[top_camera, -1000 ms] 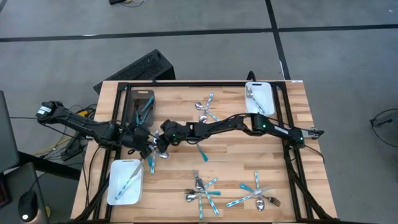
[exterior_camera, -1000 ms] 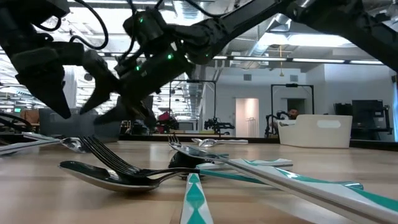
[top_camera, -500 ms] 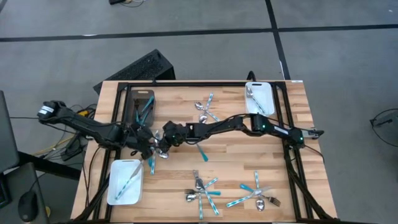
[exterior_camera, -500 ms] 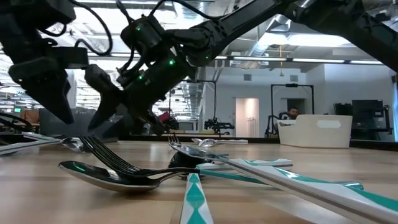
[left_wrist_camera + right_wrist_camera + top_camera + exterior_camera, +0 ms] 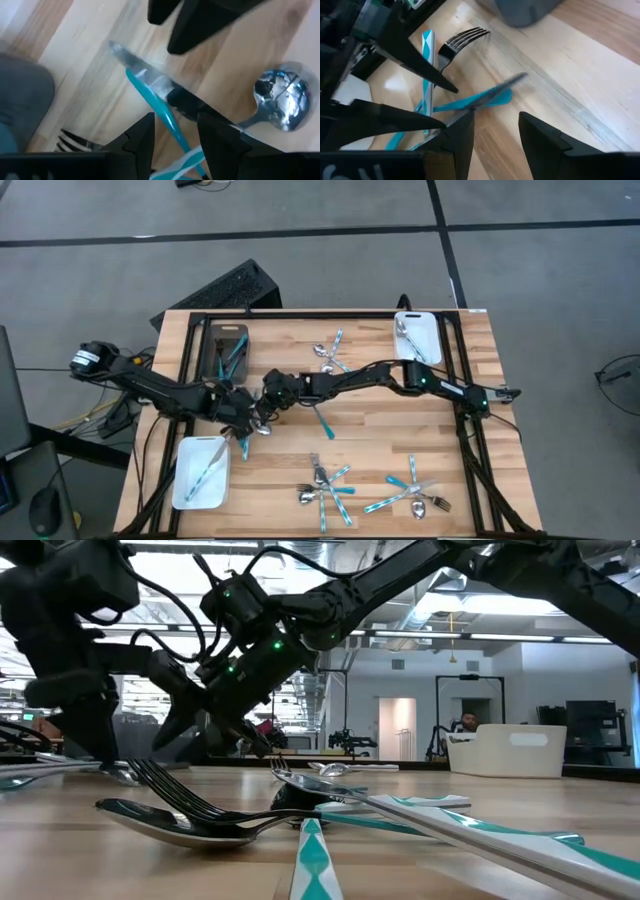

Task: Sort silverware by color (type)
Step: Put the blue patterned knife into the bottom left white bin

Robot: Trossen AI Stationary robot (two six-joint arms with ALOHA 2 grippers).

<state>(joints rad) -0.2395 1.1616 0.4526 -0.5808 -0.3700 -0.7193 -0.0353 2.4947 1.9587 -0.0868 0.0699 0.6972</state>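
Closed in nose to nose over a teal-handled knife [image 5: 150, 85], left end effector [image 5: 240, 412] and right end effector [image 5: 268, 402], both spread, risking collision or nudging cutlery.

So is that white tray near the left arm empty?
No, the white tray at the table's front left holds a teal-handled utensil.

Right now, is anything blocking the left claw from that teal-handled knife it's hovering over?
Nothing lies on the knife, but the right gripper crowds in from the opposite side, its fingers close above the same knife. The left gripper is open, straddling the teal handle. A spoon lies beside it.
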